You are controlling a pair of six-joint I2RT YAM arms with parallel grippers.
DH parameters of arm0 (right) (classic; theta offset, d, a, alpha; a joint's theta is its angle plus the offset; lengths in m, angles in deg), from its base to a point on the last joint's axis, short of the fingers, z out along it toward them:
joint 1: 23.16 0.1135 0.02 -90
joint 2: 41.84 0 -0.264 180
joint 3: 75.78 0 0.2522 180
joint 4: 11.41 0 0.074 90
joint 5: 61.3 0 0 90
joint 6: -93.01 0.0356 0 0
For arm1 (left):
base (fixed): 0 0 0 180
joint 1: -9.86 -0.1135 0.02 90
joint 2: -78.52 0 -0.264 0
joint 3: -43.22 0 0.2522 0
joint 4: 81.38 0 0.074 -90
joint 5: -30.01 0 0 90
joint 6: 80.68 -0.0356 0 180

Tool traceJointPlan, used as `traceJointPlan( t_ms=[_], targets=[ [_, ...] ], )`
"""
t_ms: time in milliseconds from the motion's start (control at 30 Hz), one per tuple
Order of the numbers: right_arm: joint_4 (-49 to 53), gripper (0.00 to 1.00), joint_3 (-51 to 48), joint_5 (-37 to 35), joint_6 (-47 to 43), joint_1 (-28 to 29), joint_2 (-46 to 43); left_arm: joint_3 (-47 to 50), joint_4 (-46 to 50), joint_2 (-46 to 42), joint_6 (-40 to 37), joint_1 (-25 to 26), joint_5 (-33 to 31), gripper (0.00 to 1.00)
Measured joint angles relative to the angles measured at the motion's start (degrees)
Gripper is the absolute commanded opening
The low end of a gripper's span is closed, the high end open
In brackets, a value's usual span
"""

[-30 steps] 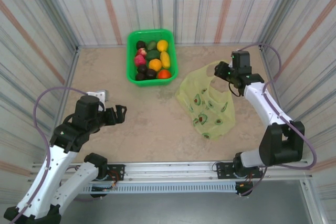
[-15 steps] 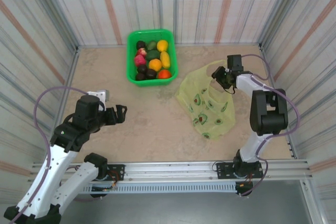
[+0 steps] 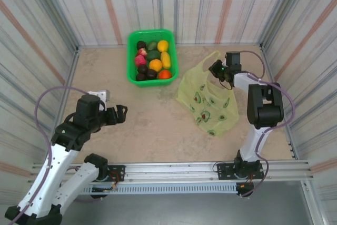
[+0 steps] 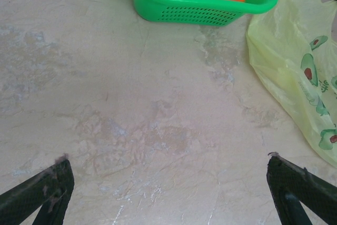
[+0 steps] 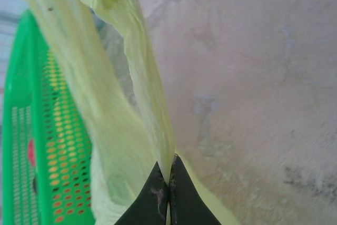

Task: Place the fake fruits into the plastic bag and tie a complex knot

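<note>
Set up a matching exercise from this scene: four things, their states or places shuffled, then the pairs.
Things:
1. left gripper
2. right gripper
3. fake fruits
4. plastic bag

States:
A. in the green basket
B. yellow-green with avocado prints
C. open, holding nothing
D. shut on the bag's top

Pairs: 1-C, 2-D, 3-A, 4-B.

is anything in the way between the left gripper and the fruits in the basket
Nothing visible. Bare table lies between the open left gripper and the green basket. The basket's near wall fronts the fake fruits, so a reach from above looks clear. The plastic bag lies off to the right.
</note>
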Motion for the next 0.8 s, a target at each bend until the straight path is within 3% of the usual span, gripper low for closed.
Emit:
traceJointPlan(
  t_ms=[267, 533, 800],
  targets=[
    [6.05, 0.0, 0.57, -3.67, -14.08, 8.61, -21.2, -2.32, -1.7, 3.04, 0.07, 1.03, 5.38, 0.96],
    [4.66, 0.0, -7.21, -6.01, -27.23, 17.99, -38.03, -16.37, -12.87, 9.4, 0.24, 17.14, 9.03, 0.91],
    [2.73, 0.0, -15.91, -11.96, -33.68, 28.37, -43.52, -21.51, -28.61, 18.82, 3.69, 19.54, 19.56, 0.92]
  ],
)
